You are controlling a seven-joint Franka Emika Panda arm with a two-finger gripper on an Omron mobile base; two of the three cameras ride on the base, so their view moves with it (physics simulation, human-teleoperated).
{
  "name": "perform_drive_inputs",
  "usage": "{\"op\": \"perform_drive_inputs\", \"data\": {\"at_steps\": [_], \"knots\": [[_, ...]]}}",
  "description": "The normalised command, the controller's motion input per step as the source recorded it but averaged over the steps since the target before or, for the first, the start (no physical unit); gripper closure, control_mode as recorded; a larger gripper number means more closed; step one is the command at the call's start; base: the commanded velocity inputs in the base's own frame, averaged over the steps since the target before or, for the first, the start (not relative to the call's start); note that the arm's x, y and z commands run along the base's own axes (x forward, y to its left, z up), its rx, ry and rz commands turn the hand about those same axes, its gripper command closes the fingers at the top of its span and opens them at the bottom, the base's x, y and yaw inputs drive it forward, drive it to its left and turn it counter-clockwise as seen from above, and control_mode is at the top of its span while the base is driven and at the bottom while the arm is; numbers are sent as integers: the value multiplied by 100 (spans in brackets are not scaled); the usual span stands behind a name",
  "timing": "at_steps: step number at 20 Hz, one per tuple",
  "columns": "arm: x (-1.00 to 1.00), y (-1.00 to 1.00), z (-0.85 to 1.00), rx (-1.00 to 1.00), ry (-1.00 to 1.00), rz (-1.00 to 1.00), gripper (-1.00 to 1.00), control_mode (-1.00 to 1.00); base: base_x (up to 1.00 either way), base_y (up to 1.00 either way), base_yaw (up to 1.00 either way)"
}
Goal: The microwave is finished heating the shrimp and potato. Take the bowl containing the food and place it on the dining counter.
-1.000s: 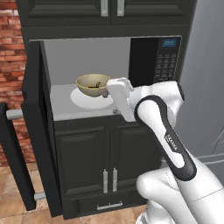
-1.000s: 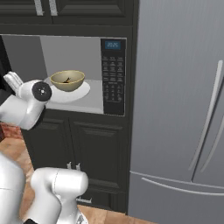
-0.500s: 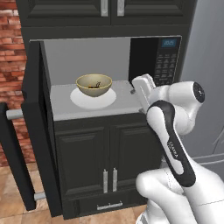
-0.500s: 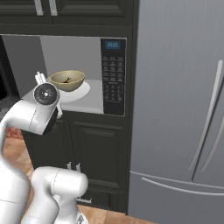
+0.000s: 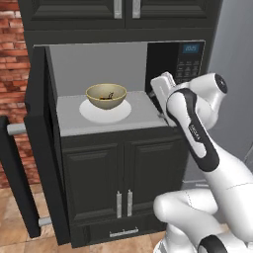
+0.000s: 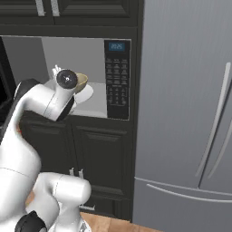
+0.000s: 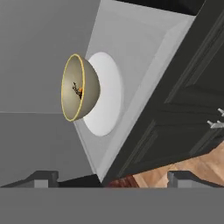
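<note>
Hand view shows the dark two-finger pincer (image 7: pixel 109 177) spread and empty, apart from the round olive-tan bowl (image 7: pixel 81 93) resting on the flat white turntable plate (image 7: pixel 109 94) inside the open black microwave (image 5: pixel 183 62).

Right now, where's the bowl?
In the left base view the bowl sits on the white turntable plate inside the open microwave, left of its button panel, with the gripper off to its right.

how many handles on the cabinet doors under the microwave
2: a pair of vertical metal handles side by side where the two lower doors meet, the left handle and the right handle, both below the microwave.
</note>
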Motion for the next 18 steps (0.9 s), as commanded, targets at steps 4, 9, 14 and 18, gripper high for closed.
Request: {"op": "perform_drive_inputs", "data": {"at_steps": [4,9,14,18], "knots": [[100,15,-16,-1,3,1,-100,-100,0,0,0],[100,20,-24,-6,5,0,-100,-100,0,0,0],[91,51,-22,-8,3,0,-100,-100,0,0,0],[80,60,-27,-5,7,0,-100,-100,0,0,0]]}}
